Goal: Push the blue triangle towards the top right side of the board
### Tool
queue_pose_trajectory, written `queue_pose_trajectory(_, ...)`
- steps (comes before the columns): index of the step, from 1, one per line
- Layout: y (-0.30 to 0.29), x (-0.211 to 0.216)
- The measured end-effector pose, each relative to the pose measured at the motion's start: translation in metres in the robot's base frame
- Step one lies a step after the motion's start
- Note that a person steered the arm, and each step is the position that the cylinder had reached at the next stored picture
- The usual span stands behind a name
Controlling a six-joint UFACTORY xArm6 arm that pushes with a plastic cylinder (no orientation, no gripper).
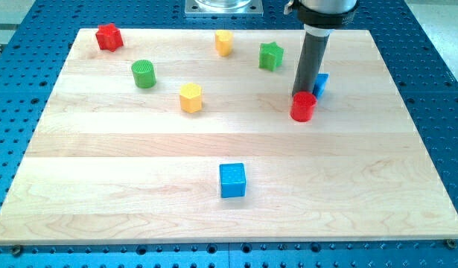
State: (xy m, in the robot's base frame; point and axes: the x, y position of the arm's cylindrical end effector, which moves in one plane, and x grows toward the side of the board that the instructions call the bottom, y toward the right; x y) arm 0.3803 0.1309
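Standing in the upper right of the frame, my tip (pixel 302 95) comes down just behind the red cylinder (pixel 304 107), which hides its very end. The blue triangle (pixel 321 84) lies just to the tip's right and slightly toward the frame's top, half hidden by the rod; contact cannot be judged. Being a plain rod, the tool has nothing to spread or pinch. Pushing up and right would likely need the tip lower left of the triangle, roughly where it is. The counter (pixel 102 193) holds 8 blocks.
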Motion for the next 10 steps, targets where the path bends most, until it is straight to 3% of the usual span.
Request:
queue_pose_trajectory(2,0.079,-0.019)
queue_pose_trajectory(3,0.092,-0.021)
queue_pose_trajectory(5,0.092,-0.111)
queue_pose_trajectory(6,0.089,-0.135)
queue_pose_trajectory(9,0.058,-0.075)
queue_pose_trajectory(10,0.043,-0.073)
